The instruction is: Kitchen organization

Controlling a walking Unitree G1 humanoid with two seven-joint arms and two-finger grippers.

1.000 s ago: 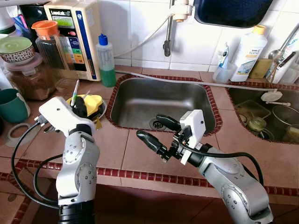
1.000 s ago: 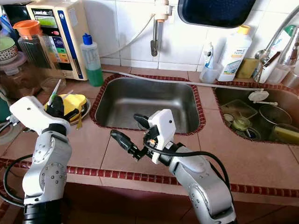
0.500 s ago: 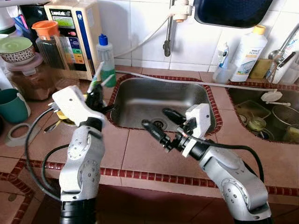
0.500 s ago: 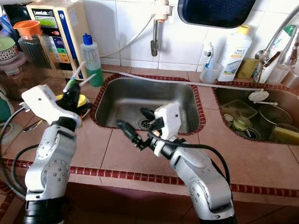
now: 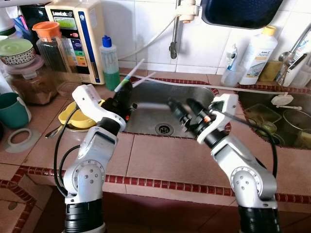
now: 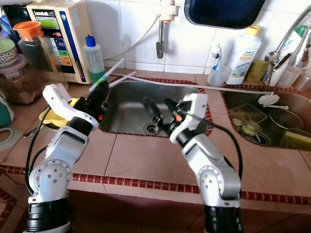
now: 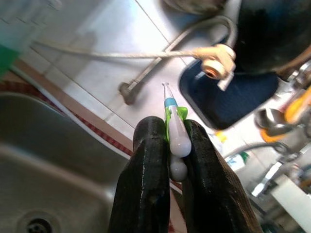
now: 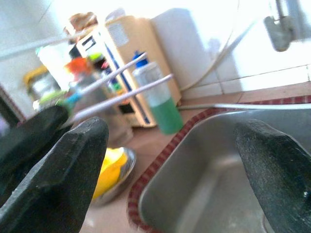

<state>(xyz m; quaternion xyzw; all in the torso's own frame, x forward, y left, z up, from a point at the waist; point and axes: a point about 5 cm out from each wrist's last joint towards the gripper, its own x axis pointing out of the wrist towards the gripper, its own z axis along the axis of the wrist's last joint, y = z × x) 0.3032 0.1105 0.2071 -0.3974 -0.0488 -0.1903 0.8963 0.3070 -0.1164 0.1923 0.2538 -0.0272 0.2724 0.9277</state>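
Observation:
My left gripper (image 5: 121, 95) is shut on two thin white-handled brushes (image 5: 137, 66) with green and blue parts, which look like toothbrushes. Their handles point up and to the right above the left rim of the steel sink (image 5: 150, 116). In the left wrist view the brushes (image 7: 171, 104) are pinched between the black fingers (image 7: 146, 160). My right gripper (image 5: 184, 109) hangs open over the sink, facing the left one, with nothing between its fingers. From the right wrist view the brush handles (image 8: 121, 77) cross just beyond the right gripper (image 8: 170, 150).
A yellow bowl (image 5: 80, 116) sits on the counter left of the sink, with a green soap bottle (image 5: 111, 63), a water purifier (image 5: 80, 34), jars (image 5: 29, 73) and a teal mug (image 5: 12, 109) behind. The tap (image 5: 175, 29) hangs over the sink. A second sink (image 5: 272, 121) holds dishes.
My left gripper has lifted the brushes from beside the yellow bowl and carried them right, to the sink's left rim. My right gripper has risen from the counter front to over the sink.

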